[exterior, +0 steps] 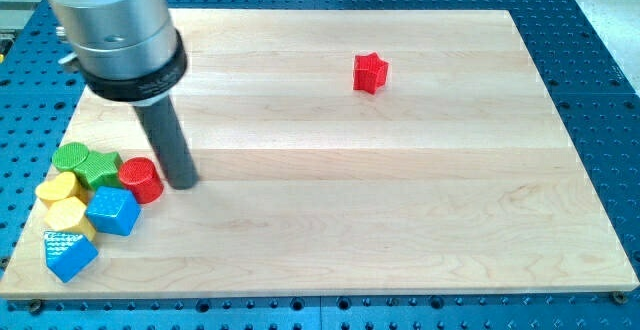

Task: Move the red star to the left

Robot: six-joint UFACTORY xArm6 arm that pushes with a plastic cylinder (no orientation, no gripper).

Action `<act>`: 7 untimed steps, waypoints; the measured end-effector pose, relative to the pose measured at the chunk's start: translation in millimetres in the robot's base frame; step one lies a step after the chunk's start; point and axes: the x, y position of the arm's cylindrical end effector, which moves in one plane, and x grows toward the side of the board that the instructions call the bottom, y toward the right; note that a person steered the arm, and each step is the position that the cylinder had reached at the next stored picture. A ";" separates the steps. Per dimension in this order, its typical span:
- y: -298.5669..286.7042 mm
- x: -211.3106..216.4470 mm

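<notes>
A small red star-shaped block (370, 72) sits alone on the far right-of-centre part of the pale wooden board (400, 200), well apart from the arm's dark rod, whose lower end, my tip (182, 182), rests on the wood at the near left; the rod carries no claw, so there is nothing spread or pressed together to report. The tip stands just beside a red cylinder block (141, 179), the rightmost of a cluster hugging the left edge: a green cylinder (72, 157), a green star-like block (100, 167), two yellow blocks (60, 189) (68, 214) and two blue blocks (112, 210) (70, 254).
</notes>
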 end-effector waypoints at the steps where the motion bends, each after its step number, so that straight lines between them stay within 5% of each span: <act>1: 114.0 -19.1; 2: 226.1 -75.2; 3: 275.4 -134.3; 5: 248.1 -168.4; 6: 154.8 -134.4; 7: 156.9 -128.3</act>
